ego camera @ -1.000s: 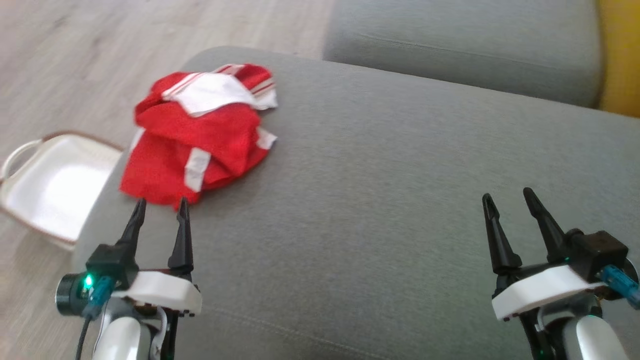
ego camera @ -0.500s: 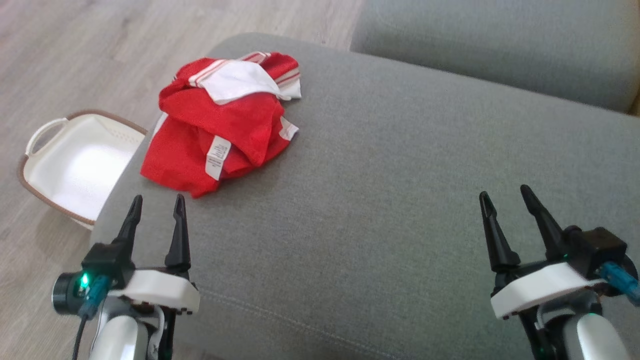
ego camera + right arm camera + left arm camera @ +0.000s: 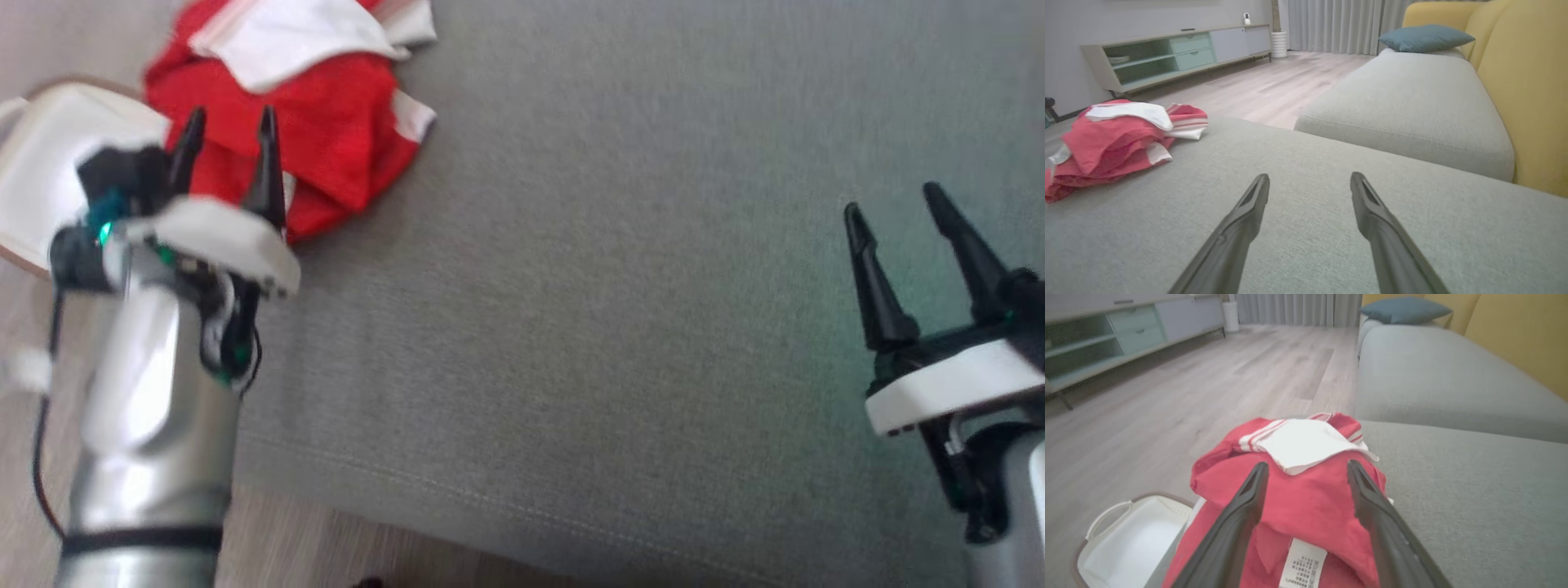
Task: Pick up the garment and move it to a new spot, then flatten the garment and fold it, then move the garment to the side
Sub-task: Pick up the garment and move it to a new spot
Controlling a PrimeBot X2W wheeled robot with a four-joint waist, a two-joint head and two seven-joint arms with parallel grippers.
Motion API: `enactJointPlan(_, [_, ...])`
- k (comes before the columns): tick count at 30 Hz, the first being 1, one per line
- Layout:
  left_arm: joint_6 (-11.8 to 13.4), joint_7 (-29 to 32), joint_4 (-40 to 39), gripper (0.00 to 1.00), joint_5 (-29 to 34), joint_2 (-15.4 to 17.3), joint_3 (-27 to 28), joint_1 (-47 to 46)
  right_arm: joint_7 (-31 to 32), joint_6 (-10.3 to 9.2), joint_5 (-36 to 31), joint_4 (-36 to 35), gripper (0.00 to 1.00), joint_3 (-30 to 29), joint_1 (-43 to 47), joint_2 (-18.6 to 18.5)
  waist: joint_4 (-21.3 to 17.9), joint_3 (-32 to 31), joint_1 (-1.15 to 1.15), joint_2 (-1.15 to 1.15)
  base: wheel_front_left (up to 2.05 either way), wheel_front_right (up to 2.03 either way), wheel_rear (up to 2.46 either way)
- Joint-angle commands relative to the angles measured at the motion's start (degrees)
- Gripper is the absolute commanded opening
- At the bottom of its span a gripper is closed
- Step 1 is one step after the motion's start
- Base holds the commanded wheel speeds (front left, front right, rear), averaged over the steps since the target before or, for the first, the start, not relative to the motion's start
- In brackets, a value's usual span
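Now left hand (image 3: 229,122) wide at garment (image 3: 343,139) near basket (image 3: 1126,547); right hand (image 3: 894,204) wide too

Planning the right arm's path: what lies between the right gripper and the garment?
Bare grey cushion between right gripper and garment, as the right wrist view shows.

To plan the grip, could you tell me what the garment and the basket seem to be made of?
Garment: thin red fabric, matte, creased in soft folds, with a sewn label. Basket: likely white plastic, smooth, with a moulded handle.
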Motion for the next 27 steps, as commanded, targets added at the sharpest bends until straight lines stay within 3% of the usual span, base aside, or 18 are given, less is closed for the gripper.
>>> enactJointPlan(1, [-0.5,1.2,1.0,1.00,-0.9,2.1,2.1,-3.8,0.4,-0.04,0.5,-2.6,1.00,1.0,-1.5,-1.4,-2.8,6.1,0.00,0.00,0.00,0.00,0.00])
enactJointPlan(6, [-2.1,8.8,14.4,1.00,-4.3,4.4,3.7,-13.3,0.5,-0.04,1.1,-3.1,1.00,0.9,-2.7,-2.3,-5.2,9.1,0.00,0.00,0.00,0.00,0.00])
enactJointPlan(13, [-1.5,17.2,26.0,1.00,-5.3,6.4,3.9,-19.3,0.2,-0.04,1.5,-3.0,1.00,0.2,-2.8,-2.3,-6.5,9.8,0.00,0.00,0.00,0.00,0.00])
enactJointPlan(14, [-1.4,17.4,26.7,0.60,-5.3,6.6,3.9,-19.9,0.1,-0.04,1.6,-2.9,1.00,0.2,-2.8,-2.2,-6.6,9.8,0.00,0.00,0.00,0.00,0.00])
enactJointPlan(15, [-1.2,16.4,26.8,0.00,-5.1,6.9,3.7,-20.4,0.0,-0.04,1.6,-2.8,1.00,0.1,-2.8,-2.0,-6.6,9.6,0.00,0.00,0.00,0.00,0.00])
enactJointPlan(18, [-0.7,13.8,27.1,0.00,-4.6,7.4,3.6,-20.8,-0.2,-0.04,1.7,-2.5,1.00,0.2,-2.7,-1.7,-6.7,9.0,0.00,0.00,0.00,0.00,0.00])
enactJointPlan(19, [-0.1,9.5,26.4,0.00,-4.1,7.9,3.6,-21.0,-0.5,-0.04,1.7,-2.3,1.00,0.1,-2.5,-1.2,-6.6,8.1,0.00,0.00,0.00,0.00,0.00])
enactJointPlan(27, [1.5,-3.0,22.4,0.00,-2.5,9.6,3.0,-19.5,-1.6,-0.04,1.8,-1.0,1.00,-0.6,-0.9,0.9,-5.9,1.7,0.00,0.00,0.00,0.00,0.00])
